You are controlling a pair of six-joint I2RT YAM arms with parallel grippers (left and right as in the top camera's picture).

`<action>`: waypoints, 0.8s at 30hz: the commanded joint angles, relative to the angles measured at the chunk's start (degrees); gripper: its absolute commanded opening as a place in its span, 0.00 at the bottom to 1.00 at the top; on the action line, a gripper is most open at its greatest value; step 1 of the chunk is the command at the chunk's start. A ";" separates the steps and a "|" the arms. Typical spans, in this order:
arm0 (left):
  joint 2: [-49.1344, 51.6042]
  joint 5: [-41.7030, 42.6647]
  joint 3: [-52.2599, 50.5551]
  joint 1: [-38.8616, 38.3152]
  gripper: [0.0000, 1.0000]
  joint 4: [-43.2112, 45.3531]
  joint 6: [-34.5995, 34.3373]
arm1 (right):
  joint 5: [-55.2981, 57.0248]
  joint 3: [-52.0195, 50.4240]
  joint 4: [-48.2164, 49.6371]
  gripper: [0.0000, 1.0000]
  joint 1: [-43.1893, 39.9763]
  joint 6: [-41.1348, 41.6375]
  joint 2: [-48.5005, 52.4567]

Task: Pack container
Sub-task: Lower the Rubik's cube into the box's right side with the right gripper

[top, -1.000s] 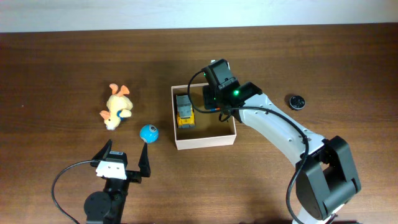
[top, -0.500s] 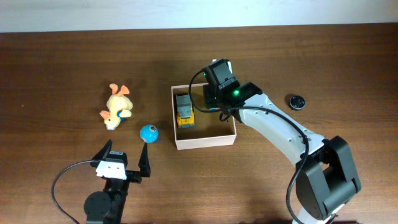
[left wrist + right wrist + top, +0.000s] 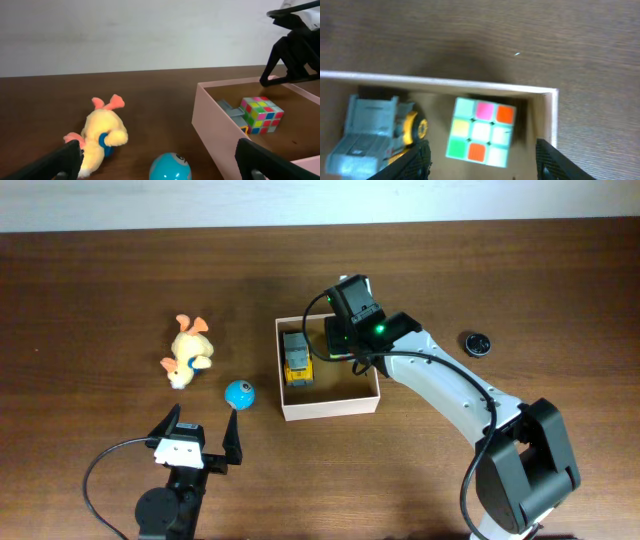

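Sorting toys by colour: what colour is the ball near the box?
The ball is bright blue; the overhead view shows it whole.

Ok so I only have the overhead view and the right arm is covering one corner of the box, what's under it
Observer: A colourful puzzle cube lies on the floor of the container, beside the toy truck.
Operator: Is the right hand holding it?
Observer: No. The right hand is open and stands clear of the cube on both sides.
Operator: Is the cube solved?
Observer: No, its top face mixes green, pink, orange, yellow and white squares.
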 commanded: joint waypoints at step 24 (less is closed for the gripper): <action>-0.55 0.44 -0.31 0.28 0.99 -0.07 0.90 | -7.61 1.09 7.30 0.28 4.70 -6.64 6.67</action>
